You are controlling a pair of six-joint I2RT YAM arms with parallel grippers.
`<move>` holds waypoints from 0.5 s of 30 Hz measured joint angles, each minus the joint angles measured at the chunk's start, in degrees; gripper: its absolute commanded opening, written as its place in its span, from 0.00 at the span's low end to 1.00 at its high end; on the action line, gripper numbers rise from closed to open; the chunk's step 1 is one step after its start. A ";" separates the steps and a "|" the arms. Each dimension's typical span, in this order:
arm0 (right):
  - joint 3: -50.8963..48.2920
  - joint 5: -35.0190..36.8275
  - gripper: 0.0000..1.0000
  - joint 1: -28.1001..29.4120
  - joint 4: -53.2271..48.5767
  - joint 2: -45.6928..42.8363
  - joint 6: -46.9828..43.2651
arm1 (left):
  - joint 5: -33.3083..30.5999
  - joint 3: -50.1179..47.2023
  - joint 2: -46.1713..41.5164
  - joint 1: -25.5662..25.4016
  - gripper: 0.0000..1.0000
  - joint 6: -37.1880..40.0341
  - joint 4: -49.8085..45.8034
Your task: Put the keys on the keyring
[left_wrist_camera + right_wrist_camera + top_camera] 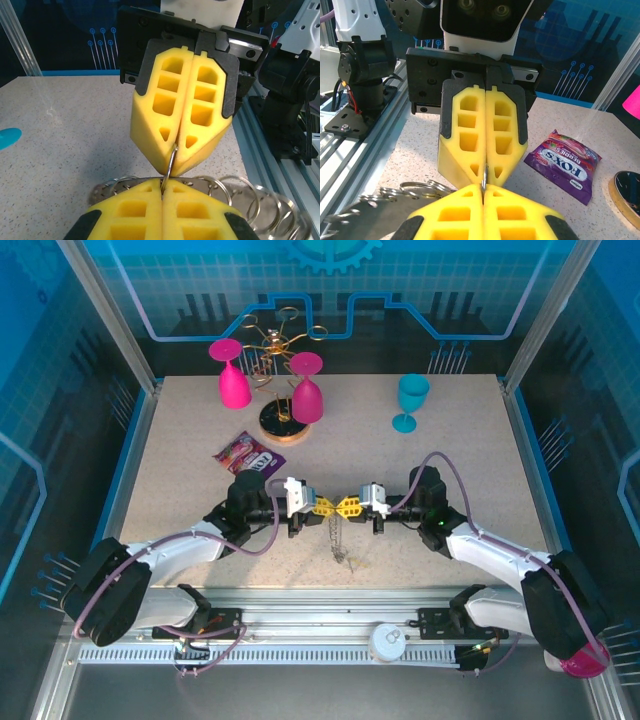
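While the left end effector and right end effector are clamped on one loop of the keyring, hung over the counter, threading of the keys is judged not yet done.

from above the near edge you look down over the whole table; your 2 wrist cameras face each other, close, sharing the touching fingertips.

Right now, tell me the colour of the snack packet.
Purple snack packet with white lettering; clearest in the right wrist view.
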 measured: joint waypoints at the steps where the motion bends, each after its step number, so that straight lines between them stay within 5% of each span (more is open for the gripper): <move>1: 0.02 0.52 0.00 0.00 -0.17 0.00 -0.24 | -0.37 0.00 0.00 -0.02 0.00 0.59 -0.02; 5: 0.96 3.30 0.20 0.24 -3.56 -0.50 -2.36 | -3.63 0.00 -0.04 -0.74 0.00 4.55 -0.55; 15: 5.05 13.35 0.14 3.23 -19.54 -2.71 -13.49 | -14.10 0.74 -0.87 -5.05 0.00 17.99 -7.82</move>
